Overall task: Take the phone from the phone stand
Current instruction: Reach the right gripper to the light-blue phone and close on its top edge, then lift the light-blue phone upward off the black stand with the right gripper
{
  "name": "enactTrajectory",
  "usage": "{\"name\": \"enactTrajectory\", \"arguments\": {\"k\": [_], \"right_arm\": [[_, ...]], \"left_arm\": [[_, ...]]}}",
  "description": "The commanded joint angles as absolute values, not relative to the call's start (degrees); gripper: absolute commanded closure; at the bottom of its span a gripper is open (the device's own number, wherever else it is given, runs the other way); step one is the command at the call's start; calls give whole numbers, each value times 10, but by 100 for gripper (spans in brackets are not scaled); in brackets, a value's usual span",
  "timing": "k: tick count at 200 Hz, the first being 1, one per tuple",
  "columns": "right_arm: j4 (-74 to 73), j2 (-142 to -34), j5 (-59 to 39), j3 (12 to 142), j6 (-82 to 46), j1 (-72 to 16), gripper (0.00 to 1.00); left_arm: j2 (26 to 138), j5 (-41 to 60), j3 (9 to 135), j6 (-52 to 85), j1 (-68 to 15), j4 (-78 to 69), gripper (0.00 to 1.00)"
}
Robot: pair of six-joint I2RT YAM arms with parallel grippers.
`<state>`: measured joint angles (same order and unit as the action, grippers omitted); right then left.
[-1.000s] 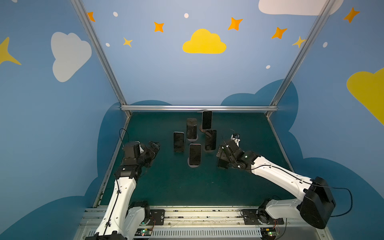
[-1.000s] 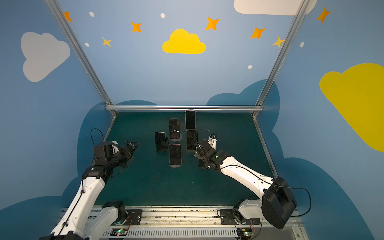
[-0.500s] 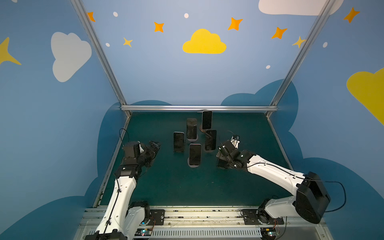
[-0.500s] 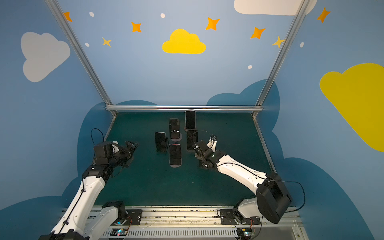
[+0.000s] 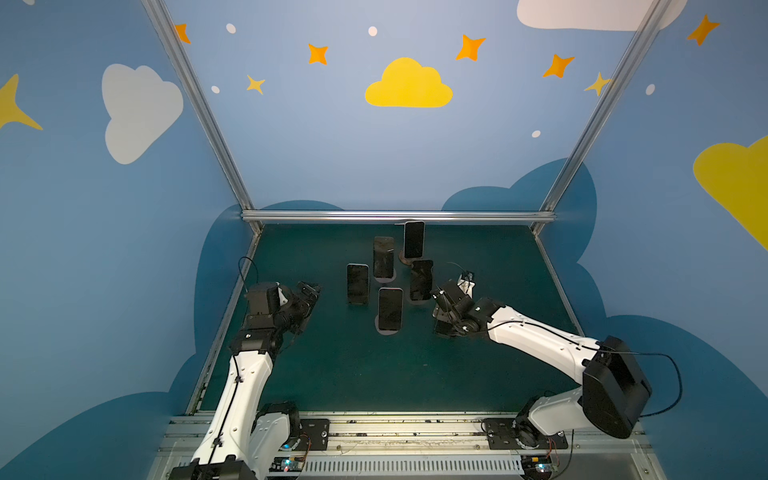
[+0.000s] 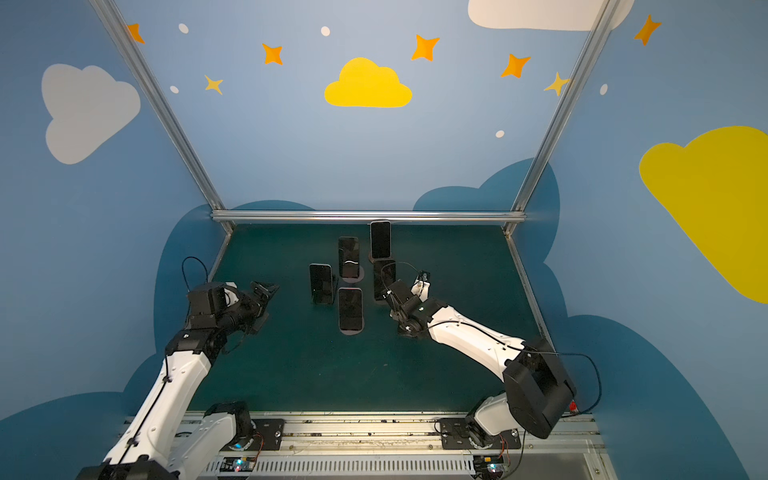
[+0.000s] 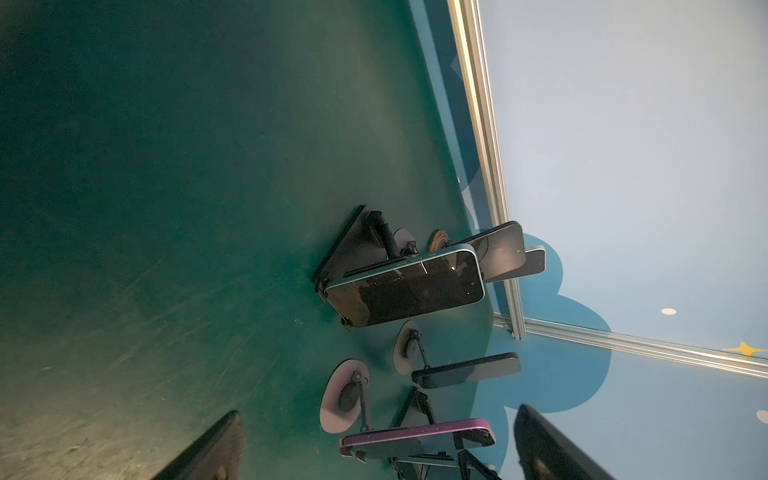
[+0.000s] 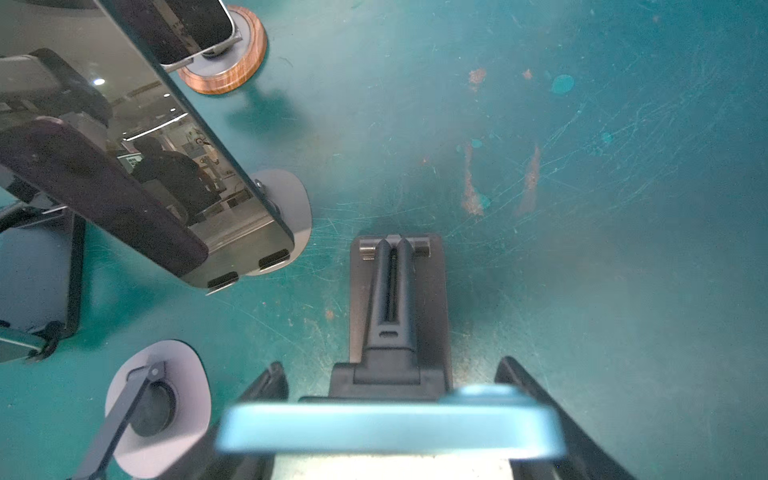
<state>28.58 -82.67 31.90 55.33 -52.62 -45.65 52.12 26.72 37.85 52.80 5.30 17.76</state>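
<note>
The green table (image 5: 478,374) carries 5 other phones (image 5: 390,309) on stands, grouped ahead of the left gripper (image 5: 309,290), whose jaws are spread wide with nothing between them. The right gripper (image 8: 390,365) pinches the 2 side edges of the light blue phone (image 8: 390,428). It lies crosswise between the fingers (image 8: 536,390), just above the black phone stand (image 8: 397,291), whose base reaches out past the fingertips.
</note>
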Motion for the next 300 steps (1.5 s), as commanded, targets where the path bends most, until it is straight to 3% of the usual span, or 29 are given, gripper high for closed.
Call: {"name": "enactTrajectory", "arguments": {"k": [1, 125, 300], "right_arm": [[301, -828, 318, 561, -530, -467, 26], [308, -803, 357, 570, -481, -489, 34], [268, -705, 384, 524, -379, -490, 34]], "left_arm": [[523, 275, 374, 530, 58, 166, 0], [525, 274, 374, 529, 61, 166, 0], [532, 279, 378, 523, 61, 163, 0]]}}
